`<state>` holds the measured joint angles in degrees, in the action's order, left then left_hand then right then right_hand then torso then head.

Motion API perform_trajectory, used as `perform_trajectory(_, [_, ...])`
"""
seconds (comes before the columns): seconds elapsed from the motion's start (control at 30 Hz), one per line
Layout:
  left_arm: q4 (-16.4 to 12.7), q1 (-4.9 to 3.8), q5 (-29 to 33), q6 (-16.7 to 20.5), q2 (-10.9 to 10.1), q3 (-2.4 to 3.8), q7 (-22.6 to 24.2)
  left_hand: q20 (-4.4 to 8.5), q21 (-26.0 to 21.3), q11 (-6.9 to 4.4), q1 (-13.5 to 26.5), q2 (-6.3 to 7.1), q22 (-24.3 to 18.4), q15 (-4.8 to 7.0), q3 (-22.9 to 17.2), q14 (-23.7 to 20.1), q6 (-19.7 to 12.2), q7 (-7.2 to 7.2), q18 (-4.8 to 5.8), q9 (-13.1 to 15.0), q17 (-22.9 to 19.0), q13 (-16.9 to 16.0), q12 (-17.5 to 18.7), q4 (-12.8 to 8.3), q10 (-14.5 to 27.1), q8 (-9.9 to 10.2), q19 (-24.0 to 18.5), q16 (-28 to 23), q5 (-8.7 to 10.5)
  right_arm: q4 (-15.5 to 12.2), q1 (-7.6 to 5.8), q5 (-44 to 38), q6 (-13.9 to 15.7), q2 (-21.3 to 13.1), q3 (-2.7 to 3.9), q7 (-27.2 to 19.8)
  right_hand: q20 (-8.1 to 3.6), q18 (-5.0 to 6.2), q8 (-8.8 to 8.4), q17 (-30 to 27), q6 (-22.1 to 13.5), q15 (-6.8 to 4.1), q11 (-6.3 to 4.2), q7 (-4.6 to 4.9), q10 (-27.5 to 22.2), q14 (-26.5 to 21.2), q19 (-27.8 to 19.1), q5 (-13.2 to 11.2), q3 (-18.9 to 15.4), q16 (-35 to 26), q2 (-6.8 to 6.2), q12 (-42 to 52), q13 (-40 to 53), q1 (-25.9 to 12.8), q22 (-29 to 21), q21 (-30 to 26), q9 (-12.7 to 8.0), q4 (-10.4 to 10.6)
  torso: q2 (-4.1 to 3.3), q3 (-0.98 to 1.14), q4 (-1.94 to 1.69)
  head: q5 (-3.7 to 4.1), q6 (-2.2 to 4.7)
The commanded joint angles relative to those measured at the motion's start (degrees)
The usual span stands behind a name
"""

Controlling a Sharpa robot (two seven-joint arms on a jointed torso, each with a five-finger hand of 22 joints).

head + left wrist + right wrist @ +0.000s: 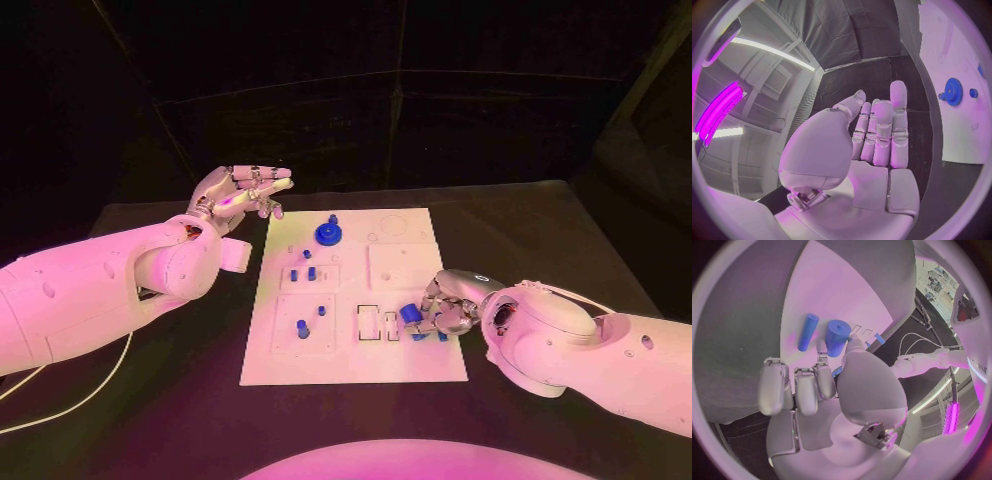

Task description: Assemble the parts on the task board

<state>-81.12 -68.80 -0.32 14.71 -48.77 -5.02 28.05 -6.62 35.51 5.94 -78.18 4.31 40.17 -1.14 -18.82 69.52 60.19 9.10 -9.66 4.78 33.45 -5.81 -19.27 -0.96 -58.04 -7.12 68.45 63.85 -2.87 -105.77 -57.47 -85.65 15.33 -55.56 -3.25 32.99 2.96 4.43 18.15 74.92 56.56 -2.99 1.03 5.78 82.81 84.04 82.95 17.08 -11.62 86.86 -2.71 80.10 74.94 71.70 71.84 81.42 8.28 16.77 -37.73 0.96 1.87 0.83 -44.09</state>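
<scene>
From the head camera, you are looking at the task board (361, 345) lying in the middle of the black table (548, 220). Your left hand (240, 192) is hovering off the board's far left corner, palm sideways, fingers apart and holding nothing. Your right hand (444, 304) is reaching down over the board's near right part, fingers closing around a blue cylinder (411, 315). A blue gear (329, 234) is standing near the board's far edge, and small blue pegs (303, 328) are sitting in the left-hand compartments.

At the left wrist, you are seeing the left hand (873, 145) with its fingers (898, 125) extended side by side, empty, the blue gear (952, 91) on the board (954, 60) well apart from it.

At the right wrist, you are seeing what the head camera is hiding: the right hand (826, 385) is pinching the blue cylinder (836, 337) upright between thumb and finger, while a slimmer blue rod (807, 331) is standing on the board (848, 285) just beside it.
</scene>
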Motion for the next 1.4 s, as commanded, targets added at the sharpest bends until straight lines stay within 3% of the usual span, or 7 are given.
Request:
perform_trajectory(0.03, [-0.2,-0.08,0.1,-0.6,-0.1,0.05,0.3,-0.12,-0.2,-0.24,-0.4,-0.41,-0.1,0.1,0.2,-0.4,-0.1,-0.05,-0.8,0.0,0.1,0.0,-0.2,0.0,0.3,-0.2,-0.3,0.1,-0.1,0.6,0.63,0.1,-1.4,0.3,-0.47,0.7,0.32,-0.91,0.11,7.7,-0.3,0.07,0.08,-0.03,0.2,4.6,0.0,0.8,0.3,0.3,1.42,0.1,0.7,0.5,0.0,0.2,0.0,-0.3,0.01,0.0,-0.09,-0.08,0.01])
perform_trajectory(0.1, [-0.2,-0.08,0.1,-0.6,-0.1,0.05,0.3,-0.12,-0.2,-0.24,-0.4,-0.41,-0.1,0.1,0.2,-0.4,-0.1,-0.05,-0.8,0.0,0.1,0.0,-0.2,0.0,0.3,-0.2,-0.3,0.1,-0.1,0.5,0.7,0.6,-1.0,0.4,-0.47,0.8,0.3,-0.9,0.46,7.9,-0.2,0.03,0.03,-0.09,0.3,4.6,0.0,1.9,0.5,0.3,2.31,0.2,1.1,1.3,0.1,0.2,0.2,-0.5,0.02,-0.01,-0.04,-0.07,-0.01])
perform_trajectory(0.23, [-0.2,-0.08,0.1,-0.7,-0.2,0.05,0.2,-0.12,-0.2,-0.24,-0.4,-0.41,-0.1,0.1,0.2,-0.4,-0.1,-0.05,-0.8,0.0,0.1,0.0,-0.2,0.0,0.3,-0.2,-0.3,0.1,-0.1,-0.2,0.76,1.2,0.7,0.1,-0.47,0.9,0.25,-0.88,1.01,8.0,0.0,-0.05,-0.08,-0.2,0.5,4.6,-0.1,4.7,0.5,0.4,2.85,0.3,1.6,2.5,0.1,0.3,0.5,-0.7,0.05,0.0,0.14,-0.24,-0.01])
perform_trajectory(0.33, [-0.2,-0.08,0.1,-0.7,-0.2,0.05,0.2,-0.12,-0.2,-0.24,-0.4,-0.41,-0.1,0.1,0.2,-0.4,-0.1,-0.05,-0.8,0.0,0.1,0.0,-0.2,0.0,0.3,-0.2,-0.3,0.1,-0.1,-1.2,0.79,3.0,3.2,-0.3,-0.46,1.1,0.16,-0.86,1.43,8.2,0.4,-0.16,-0.22,-0.37,0.7,4.6,-0.1,6.4,0.4,0.5,3.12,0.4,1.9,2.9,0.0,0.3,0.8,-0.7,0.05,0.07,0.18,-0.17,0.06])
perform_trajectory(0.43, [-0.2,-0.07,0.1,-0.7,-0.2,0.05,0.2,-0.12,-0.2,-0.24,-0.4,-0.41,-0.1,0.1,0.2,-0.4,-0.1,-0.05,-0.8,0.0,0.1,0.0,-0.2,0.0,0.3,-0.2,-0.3,0.1,-0.1,-2.3,0.79,6.5,6.8,-1.0,-0.45,1.2,-0.06,-0.96,2.0,8.9,1.2,-0.38,-0.52,-0.7,1.0,4.8,0.1,8.3,0.3,0.7,3.54,0.5,2.3,3.6,0.7,0.6,1.2,-0.8,0.02,-0.03,0.04,0.03,0.28])
perform_trajectory(0.77, [-0.2,-0.07,0.1,-0.7,-0.1,0.04,0.3,-0.12,-0.2,-0.24,-0.4,-0.41,-0.1,0.1,0.2,-0.4,-0.1,-0.05,-0.8,0.0,0.1,0.0,-0.2,0.0,0.3,-0.2,-0.3,0.1,-0.1,-5.1,0.77,12.3,15.4,-2.2,-0.41,-0.2,-0.4,-1.06,2.57,9.5,2.1,-0.73,-0.92,-1.14,1.5,4.9,0.4,9.7,-0.1,0.9,3.66,0.9,3.1,3.6,1.2,0.9,1.8,-0.5,0.07,-0.09,-0.17,0.18,0.47])
perform_trajectory(1.4, [-0.3,-0.07,0.1,-0.7,0.1,0.05,0.4,-0.12,-0.2,-0.24,-0.4,-0.41,-0.1,0.1,0.2,-0.4,-0.1,-0.05,-0.8,0.0,0.1,0.0,-0.2,0.0,0.3,-0.2,-0.3,0.1,-0.1,-2.6,0.76,15.6,12.3,4.0,-0.39,-0.4,-0.53,-1.09,2.58,9.5,2.1,-0.83,-0.99,-1.21,1.9,4.9,0.4,9.0,-1.0,1.0,3.84,1.2,3.8,2.4,1.3,0.9,2.1,-0.2,-0.09,-0.06,-0.14,-0.5,0.65])
